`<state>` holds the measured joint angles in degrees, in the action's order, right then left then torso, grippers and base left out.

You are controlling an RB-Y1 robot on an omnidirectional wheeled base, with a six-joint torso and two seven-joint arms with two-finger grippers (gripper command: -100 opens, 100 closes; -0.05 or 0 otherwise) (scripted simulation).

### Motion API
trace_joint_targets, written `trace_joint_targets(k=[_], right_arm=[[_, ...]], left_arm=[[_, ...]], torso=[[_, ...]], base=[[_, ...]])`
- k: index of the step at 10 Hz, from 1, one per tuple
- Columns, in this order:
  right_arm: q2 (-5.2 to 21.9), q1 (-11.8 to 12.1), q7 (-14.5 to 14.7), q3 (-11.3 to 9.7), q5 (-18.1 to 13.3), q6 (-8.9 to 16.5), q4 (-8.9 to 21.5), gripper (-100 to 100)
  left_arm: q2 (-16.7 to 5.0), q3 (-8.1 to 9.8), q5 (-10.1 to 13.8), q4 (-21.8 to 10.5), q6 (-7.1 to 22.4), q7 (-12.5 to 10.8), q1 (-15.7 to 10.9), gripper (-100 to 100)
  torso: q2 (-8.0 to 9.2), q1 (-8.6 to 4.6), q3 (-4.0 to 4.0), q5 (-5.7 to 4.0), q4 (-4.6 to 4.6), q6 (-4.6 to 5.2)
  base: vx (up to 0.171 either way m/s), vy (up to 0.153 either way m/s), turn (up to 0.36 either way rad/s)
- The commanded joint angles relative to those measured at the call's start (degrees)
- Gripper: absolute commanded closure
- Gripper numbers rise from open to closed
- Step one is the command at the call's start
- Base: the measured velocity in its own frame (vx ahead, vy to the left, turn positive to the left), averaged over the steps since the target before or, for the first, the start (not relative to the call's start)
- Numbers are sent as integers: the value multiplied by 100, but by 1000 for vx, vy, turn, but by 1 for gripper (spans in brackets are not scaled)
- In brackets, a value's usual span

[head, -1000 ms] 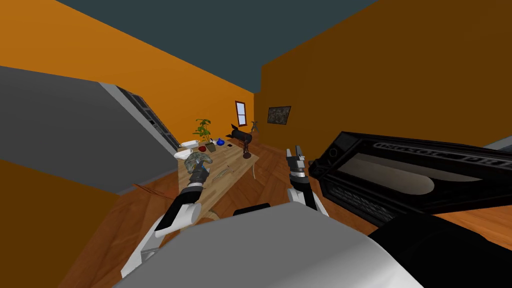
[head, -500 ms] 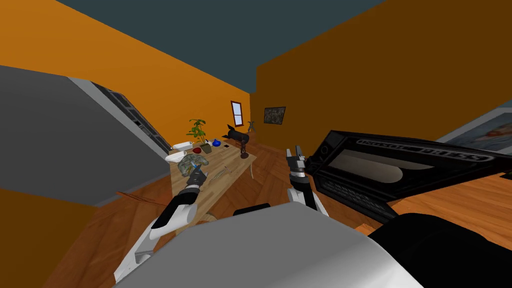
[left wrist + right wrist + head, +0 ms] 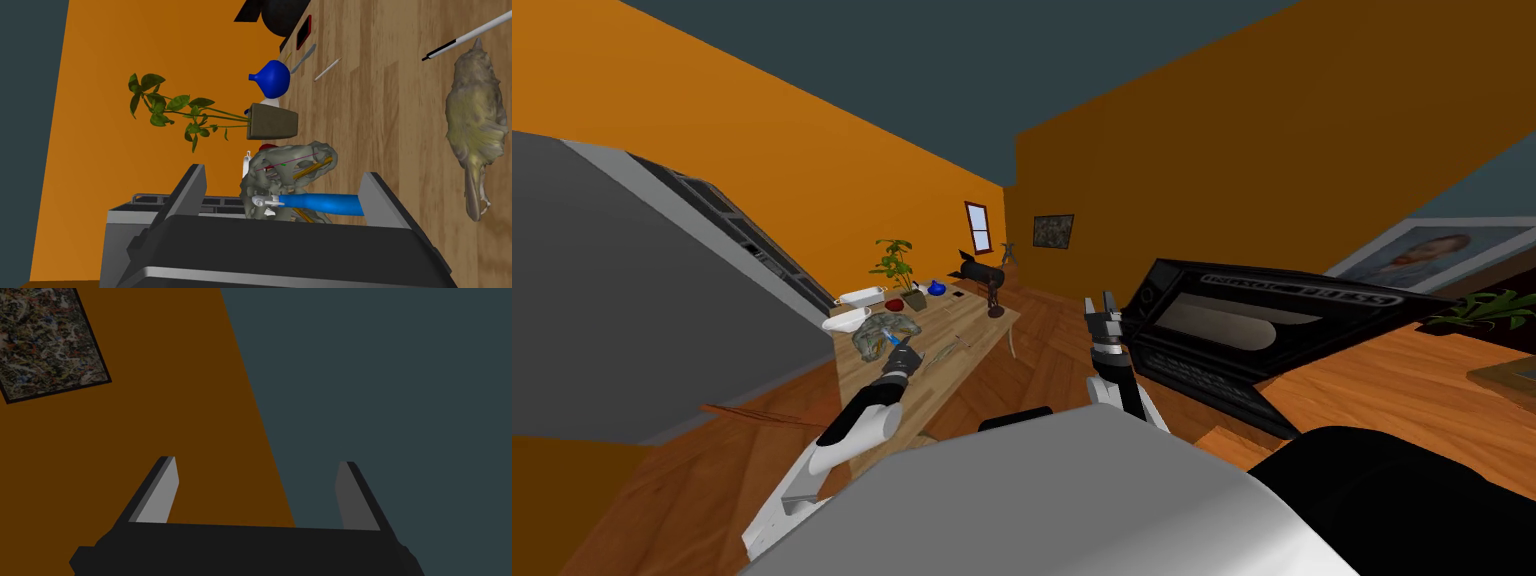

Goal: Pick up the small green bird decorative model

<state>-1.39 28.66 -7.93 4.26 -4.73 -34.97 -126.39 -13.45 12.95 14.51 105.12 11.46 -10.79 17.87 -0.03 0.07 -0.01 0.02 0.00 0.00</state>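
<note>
The left hand (image 3: 283, 175) stands released before a grey-green holder (image 3: 300, 160) on the wooden worktop (image 3: 400, 100), the greenish bird model (image 3: 475, 125) lies nearby, untouched, and the right hand (image 3: 256, 462) is released too.

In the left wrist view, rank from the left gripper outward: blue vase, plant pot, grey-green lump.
1. Grey-green lump, right ahead of the left gripper's fingers.
2. Plant pot, just beyond the lump.
3. Blue vase, farthest, past the pot.

I find one line of raised lettering, on the top band of the black appliance (image 3: 1252, 330) at my two o'clock. I can't make out its letters. Nothing else bears readable text.
</note>
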Motion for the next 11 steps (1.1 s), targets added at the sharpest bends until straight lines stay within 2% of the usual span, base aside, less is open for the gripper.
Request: trace_joint_targets(k=[1,2,3,4,5,6,9,10,11], right_arm=[[0,0,0,0,0,0,0,0],[0,0,0,0,0,0,0,0],[0,1,0,0,0,0,0,0],[0,1,0,0,0,0,0,0],[0,1,0,1,0,0,0,0],[0,1,0,0,0,0,0,0],[0,1,0,0,0,0,0,0],[0,1,0,1,0,0,0,0],[0,2,0,1,0,0,0,0]], left_arm=[[38,150,56,-248,286,-174,-51,-100],[38,150,56,-248,390,-174,-51,-100],[38,264,95,-399,576,-288,-109,-100],[38,264,95,-399,628,-288,-109,-100],[43,380,125,-549,811,-401,-165,-100],[43,380,125,-549,865,-401,-165,-100],[75,731,175,-975,1488,-739,-320,-100],[75,731,175,-981,1568,-739,-320,-100],[88,848,181,-1117,1764,-850,-367,-100]], torso=[[0,0,0,0,0,0],[-2,0,-1,0,-1,-2],[-2,0,-1,0,-1,-4],[-4,0,-2,0,-1,-2],[-5,-2,-3,0,-1,-3],[-7,-2,-4,0,-2,-1],[-14,-3,-8,-1,-3,0],[-19,0,-11,0,-4,-3],[-16,0,-10,0,-4,-5]], base=[[7,9,-171],[8,8,-82],[11,4,-111],[10,4,-74],[18,3,-134],[16,4,-67],[39,3,-177],[38,11,-18],[36,2,-99]])
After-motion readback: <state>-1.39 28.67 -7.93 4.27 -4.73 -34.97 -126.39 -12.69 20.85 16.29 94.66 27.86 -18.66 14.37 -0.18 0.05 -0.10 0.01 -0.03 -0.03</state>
